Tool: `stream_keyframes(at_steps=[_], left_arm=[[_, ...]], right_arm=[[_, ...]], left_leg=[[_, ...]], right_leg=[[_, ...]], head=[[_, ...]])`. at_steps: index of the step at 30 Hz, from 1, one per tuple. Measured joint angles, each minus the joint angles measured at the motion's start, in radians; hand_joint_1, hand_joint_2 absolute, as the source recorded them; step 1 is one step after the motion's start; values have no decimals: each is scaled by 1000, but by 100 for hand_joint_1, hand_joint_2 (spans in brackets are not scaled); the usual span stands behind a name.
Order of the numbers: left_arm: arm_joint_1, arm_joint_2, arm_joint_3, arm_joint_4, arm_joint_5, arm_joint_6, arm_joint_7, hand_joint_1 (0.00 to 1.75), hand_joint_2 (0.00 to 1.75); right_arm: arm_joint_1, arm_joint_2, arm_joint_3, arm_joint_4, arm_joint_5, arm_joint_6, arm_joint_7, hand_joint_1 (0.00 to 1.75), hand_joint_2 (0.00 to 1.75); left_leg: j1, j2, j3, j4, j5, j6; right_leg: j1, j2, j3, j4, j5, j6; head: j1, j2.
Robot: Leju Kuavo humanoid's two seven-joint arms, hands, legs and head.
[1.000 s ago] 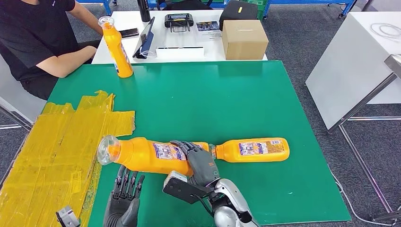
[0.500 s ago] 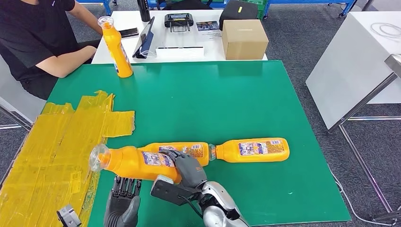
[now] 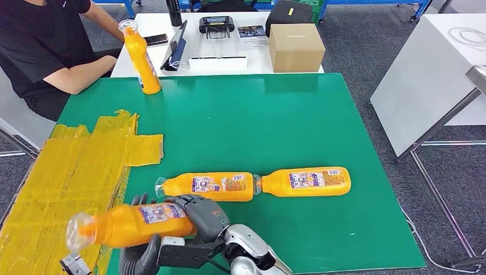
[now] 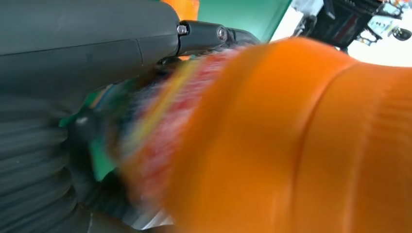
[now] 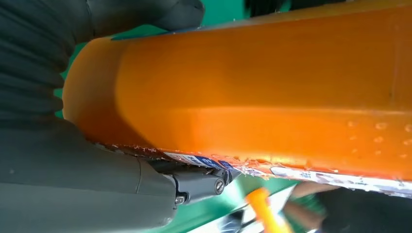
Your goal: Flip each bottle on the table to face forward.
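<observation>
Left side first: yellow tape patch (image 3: 69, 172) covers the mat's left part, and the held bottle (image 3: 123, 224) has its clear cap end out over that tape edge. Your left hand (image 3: 137, 255) sits under the bottle; its fingers are open, not closed on it, just cupping, though the left wrist view is motion-blurred orange. Your right hand (image 3: 198, 213) wraps the bottle's base end, fingers clenched around it, label facing up.

Risk 1: grip is at one end only, so the long cap end can sag or twist out if the left hand isn't really supporting. Risk 2: blur suggests fast motion, so a quick roll may slip the smooth plastic.

Moving right: 2 bottles lie on the green mat (image 3: 321, 114), middle bottle (image 3: 206, 187) and right bottle (image 3: 306, 181), cap to base, nearly touching. The middle bottle is near your right hand, so setting down there could knock it and roll the other.

Far back left, 1 upright bottle (image 3: 140, 57) stands by a person's arm (image 3: 74, 74).
</observation>
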Motion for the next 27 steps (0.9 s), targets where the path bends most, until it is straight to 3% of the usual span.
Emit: stream_keyframes(at_steps=[16, 20, 27], left_arm=[[0, 0, 19, 6, 4, 9, -29, 2, 175], [5, 0, 24, 6, 17, 25, -42, 171, 175], [11, 0, 26, 5, 47, 53, -72, 175, 175]], right_arm=[[-20, -2, 70, 0, 6, 15, -21, 175, 175], [-25, -6, 87, 0, 6, 18, -27, 175, 175], [-28, -8, 99, 0, 4, 20, -30, 175, 175]], left_leg=[[0, 0, 0, 0, 0, 0], [0, 0, 0, 0, 0, 0], [0, 0, 0, 0, 0, 0]], right_leg=[[0, 0, 0, 0, 0, 0], [0, 0, 0, 0, 0, 0], [0, 0, 0, 0, 0, 0]], head=[[0, 0], [0, 0], [0, 0]])
